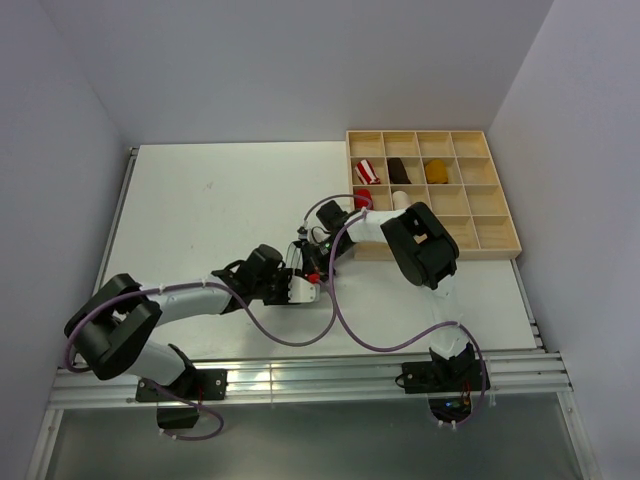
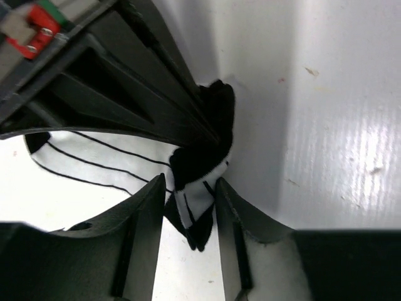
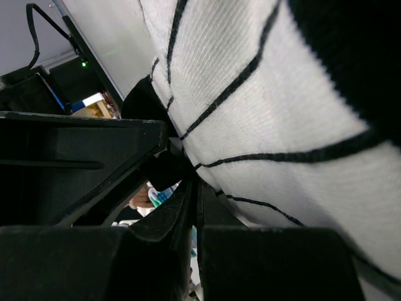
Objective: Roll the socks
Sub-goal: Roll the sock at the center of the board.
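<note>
white table (image 1: pixel 220 200) | grey walls (image 1: pixel 300 70) | wooden tray (image 1: pixel 497 232) at right | striped sock (image 2: pixel 94 166) gripped

2 arms (image 1: pixel 190 297), white links, black joints, purple cables (image 1: pixel 290 344), black bases (image 1: pixel 445 375) (1 red screwed block (image 2: pixel 39 22))

White table (image 1: pixel 220 210), wooden tray (image 1: pixel 490 232) (far right)

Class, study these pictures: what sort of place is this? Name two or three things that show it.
Probably a robotics lab test cell: a white table boxed in by plain walls, a left arm and right arm bolted at its near edge, and a wooden sorting tray holding sock bundles.
</note>
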Controlling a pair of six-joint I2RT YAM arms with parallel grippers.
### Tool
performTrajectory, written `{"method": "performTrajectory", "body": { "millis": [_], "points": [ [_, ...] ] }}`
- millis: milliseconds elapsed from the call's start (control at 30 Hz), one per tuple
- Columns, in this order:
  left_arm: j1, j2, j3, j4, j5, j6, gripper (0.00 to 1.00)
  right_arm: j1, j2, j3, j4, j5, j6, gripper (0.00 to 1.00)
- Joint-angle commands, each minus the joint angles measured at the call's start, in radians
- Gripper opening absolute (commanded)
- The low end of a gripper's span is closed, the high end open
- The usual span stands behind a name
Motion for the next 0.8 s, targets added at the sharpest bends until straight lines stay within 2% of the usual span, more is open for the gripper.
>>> {"method": "performTrajectory", "body": {
  "millis": [0, 167, 333, 533, 767],
  "points": [
    [0.013, 0.019, 0.025, -0.125, 0.055, 0.03, 0.42, -0.007, 0.012, 0.028, -0.044, 0.027, -0.005, 0.0],
    [0.029, 0.043, 0.066, -0.204, 0.094, 0.026, 0.32, -0.007, 0.008, 0.03, -0.037, 0.053, 0.012, 0.0],
    [0.097, 0.094, 0.183, -0.38, 0.22, -0.003, 0.17, -0.011, -0.009, 0.014, -0.015, 0.099, 0.019, 0.0],
    [0.169, 0.207, 0.333, -0.618, 0.386, 0.0, 0.1, -0.011, -0.02, -0.015, 0.023, 0.123, 0.035, 0.0],
    [0.213, 0.382, 0.484, -0.859, 0.505, 0.044, 0.03, -0.011, -0.092, -0.071, 0.089, 0.272, 0.054, 0.0]
  ]
}}
